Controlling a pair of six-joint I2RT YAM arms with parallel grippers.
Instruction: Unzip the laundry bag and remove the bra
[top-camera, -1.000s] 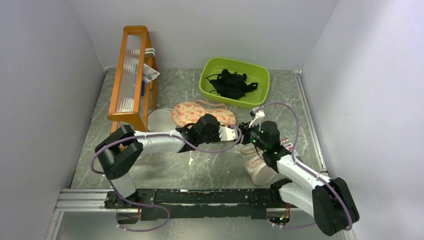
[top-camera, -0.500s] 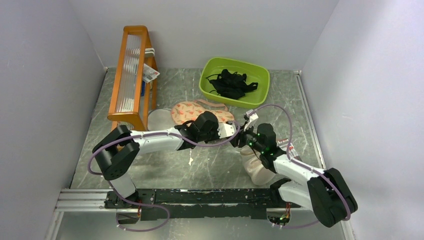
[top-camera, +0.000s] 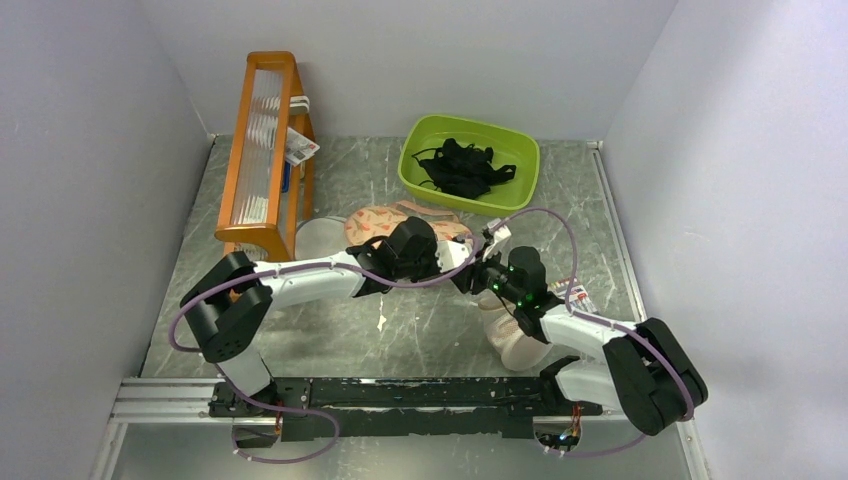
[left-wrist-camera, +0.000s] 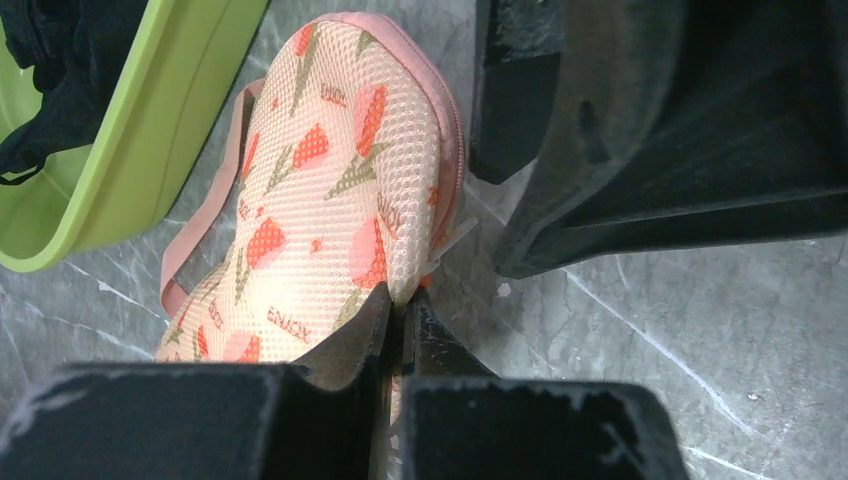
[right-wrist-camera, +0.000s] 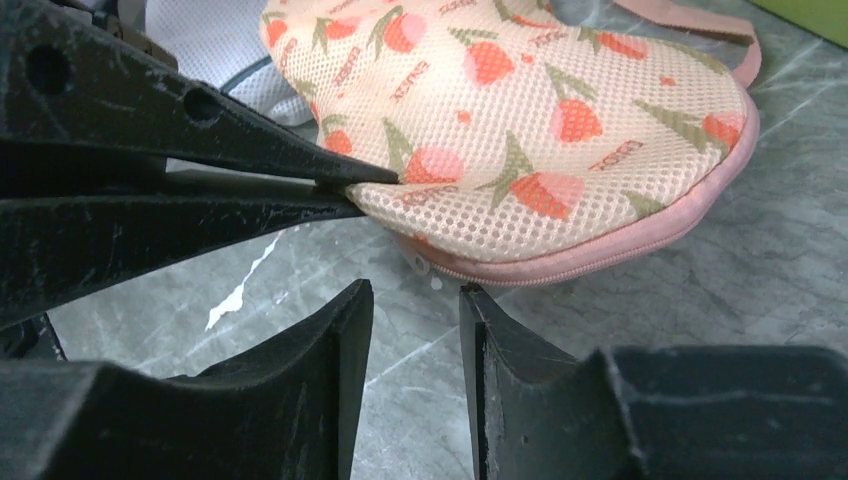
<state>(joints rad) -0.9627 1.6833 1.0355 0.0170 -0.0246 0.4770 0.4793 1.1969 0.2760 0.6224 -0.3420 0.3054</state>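
Observation:
The laundry bag (top-camera: 385, 219) is a cream pouch with orange-pink leaf print and a pink zip edge, lying mid-table behind my left arm. My left gripper (top-camera: 461, 257) is shut on the bag's near edge, and the left wrist view shows the jaws (left-wrist-camera: 405, 305) pinching its mesh fabric (left-wrist-camera: 330, 190). My right gripper (top-camera: 474, 273) is open and empty; in the right wrist view its tips (right-wrist-camera: 415, 292) stand just short of the bag's (right-wrist-camera: 540, 120) zip edge and small zip pull (right-wrist-camera: 421, 265). The zip looks closed. The bra is hidden.
A green tub (top-camera: 420, 185) holding black strappy garments (top-camera: 462, 165) stands at the back. An orange rack (top-camera: 262, 150) stands at the back left. A round white mesh disc (top-camera: 315, 238) lies left of the bag. A beige mesh pouch (top-camera: 520, 340) lies under my right arm.
My right gripper has moved left and forward, up to the bag's zip edge. My left gripper has kept its pinch on the bag and shifted slightly towards the back.

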